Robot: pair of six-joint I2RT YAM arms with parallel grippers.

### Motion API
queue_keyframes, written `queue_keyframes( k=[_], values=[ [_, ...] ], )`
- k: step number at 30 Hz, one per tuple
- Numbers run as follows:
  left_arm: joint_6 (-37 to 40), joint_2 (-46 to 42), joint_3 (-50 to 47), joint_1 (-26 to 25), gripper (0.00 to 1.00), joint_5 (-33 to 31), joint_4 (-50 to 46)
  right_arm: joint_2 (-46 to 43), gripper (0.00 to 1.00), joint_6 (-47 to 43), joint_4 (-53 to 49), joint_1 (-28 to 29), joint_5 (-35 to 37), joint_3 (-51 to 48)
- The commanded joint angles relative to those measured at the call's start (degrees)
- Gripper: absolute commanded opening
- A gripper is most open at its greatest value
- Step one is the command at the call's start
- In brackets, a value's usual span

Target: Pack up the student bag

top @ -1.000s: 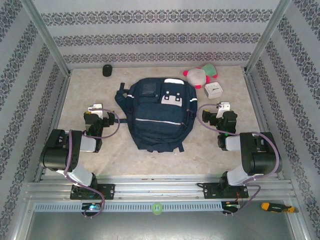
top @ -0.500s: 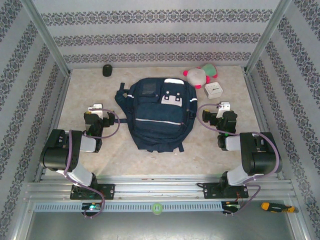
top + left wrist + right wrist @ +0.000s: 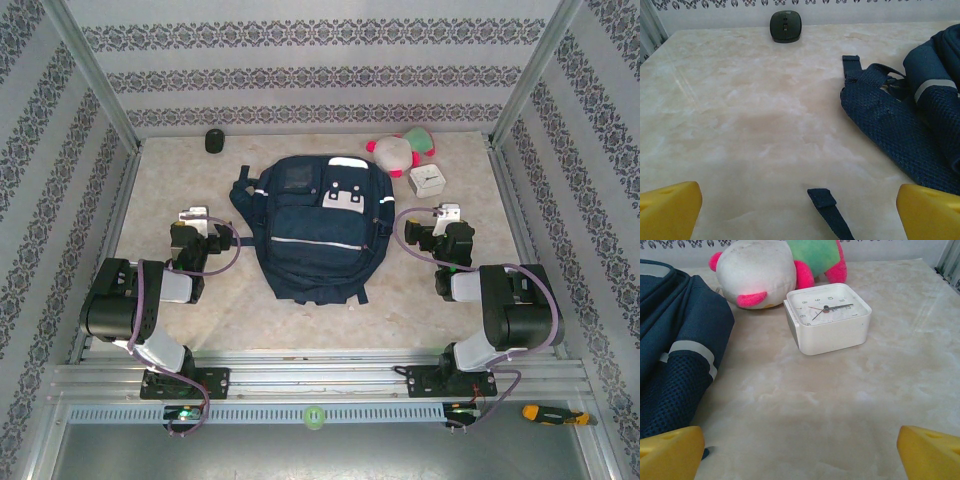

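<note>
Marble table point(image 3: 235, 312) w/ student bag point(image 3: 310, 238), center

The student bag point(image 3: 310, 240) is coloured navy blue with thin white stripes. The plush toy point(image 3: 760, 270) is patched white, pink and green; the table point(image 3: 740, 120) is marbled beige.

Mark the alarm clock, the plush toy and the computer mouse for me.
alarm clock point(image 3: 826, 310), right wrist view, on its dial face.
plush toy point(image 3: 755, 270), right wrist view, on its white head.
computer mouse point(image 3: 785, 27), left wrist view, on its top shell.
</note>
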Motion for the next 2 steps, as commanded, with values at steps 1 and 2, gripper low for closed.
queue_keyframes(
  k=[1,2],
  values=[
    [0.2,-0.2,0.9,0.2,0.99,0.5,-1.0,-0.7,0.98,-0.3,2.2,0.4,0.8,1.0],
    [0.1,-0.3,0.7,0.2,0.99,0.2,-0.7,-0.7,0.98,-0.3,2.2,0.4,0.8,1.0]
  ],
)
